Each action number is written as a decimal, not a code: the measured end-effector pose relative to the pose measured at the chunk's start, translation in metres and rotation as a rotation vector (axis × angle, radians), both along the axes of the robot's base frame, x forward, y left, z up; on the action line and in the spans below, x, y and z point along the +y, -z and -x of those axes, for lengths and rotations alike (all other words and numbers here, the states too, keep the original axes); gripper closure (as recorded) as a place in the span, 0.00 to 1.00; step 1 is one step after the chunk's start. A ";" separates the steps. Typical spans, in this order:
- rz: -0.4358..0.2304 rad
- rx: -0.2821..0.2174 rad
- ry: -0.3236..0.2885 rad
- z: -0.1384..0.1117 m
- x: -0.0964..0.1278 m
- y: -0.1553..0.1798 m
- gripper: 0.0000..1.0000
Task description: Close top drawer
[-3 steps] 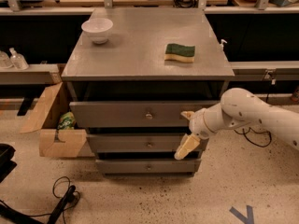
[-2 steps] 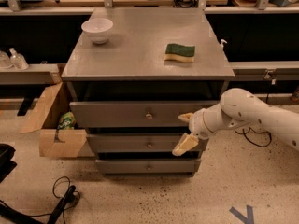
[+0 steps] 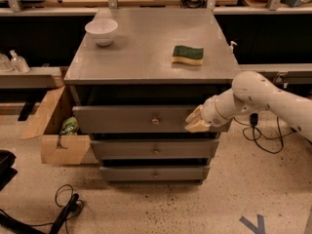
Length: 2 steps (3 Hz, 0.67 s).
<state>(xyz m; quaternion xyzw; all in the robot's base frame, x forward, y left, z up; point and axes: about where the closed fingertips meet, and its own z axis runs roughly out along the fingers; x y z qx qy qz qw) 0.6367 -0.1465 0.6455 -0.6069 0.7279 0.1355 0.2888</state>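
Note:
The top drawer (image 3: 131, 119) is the widest grey drawer of three, with a small brass centre knob (image 3: 155, 121). It stands pulled out a little from under the cabinet top. My gripper (image 3: 196, 121) on the white arm is at the right part of the drawer's front panel, its cream fingertips (image 3: 195, 126) against or very near the panel. The two narrower drawers (image 3: 155, 150) sit below it.
On the grey cabinet top (image 3: 146, 52) stand a white bowl (image 3: 101, 30) at the back left and a green-and-yellow sponge (image 3: 187, 55) at the right. An open cardboard box (image 3: 53, 126) stands on the floor at the left. Cables (image 3: 63, 208) lie on the floor in front.
My gripper has moved toward the cabinet, to the top drawer's front panel.

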 end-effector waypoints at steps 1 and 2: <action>0.013 -0.074 -0.010 -0.040 -0.018 -0.024 0.94; 0.003 -0.111 0.004 -0.057 -0.032 -0.028 1.00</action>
